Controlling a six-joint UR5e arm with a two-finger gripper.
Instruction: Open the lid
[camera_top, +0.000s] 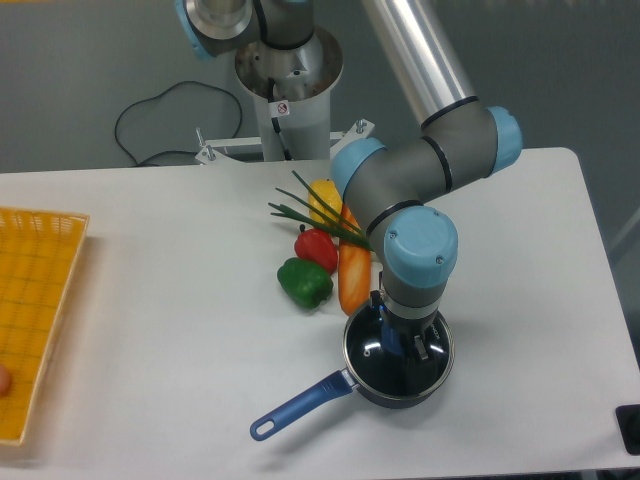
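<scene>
Currently the UR5e arm (420, 170) reaches down from the upper centre, its wrist vertical over the saucepan (398, 362) at the front of the white table (150, 330), right of centre. The gripper (402, 350) points straight down onto the middle of the lid (368, 352), the dark glass disc with shiny metal rim seated flat on the pan. Fingers sit where the knob would be; the knob itself is hidden by the wrist and fingers. Cannot tell whether the jaws are spread or pressed on the knob.

The pan's long blue handle (300, 406) runs toward the front-left table edge.

Just behind the pan: an orange carrot (353, 278) lying roughly upright in the view, a green pepper (304, 283) to its left, a red pepper (315, 248) behind that, a yellow pepper (324, 198) further back, with thin green stalks (310, 213) across them. A yellow basket (35, 300) sits at the left table edge.
</scene>
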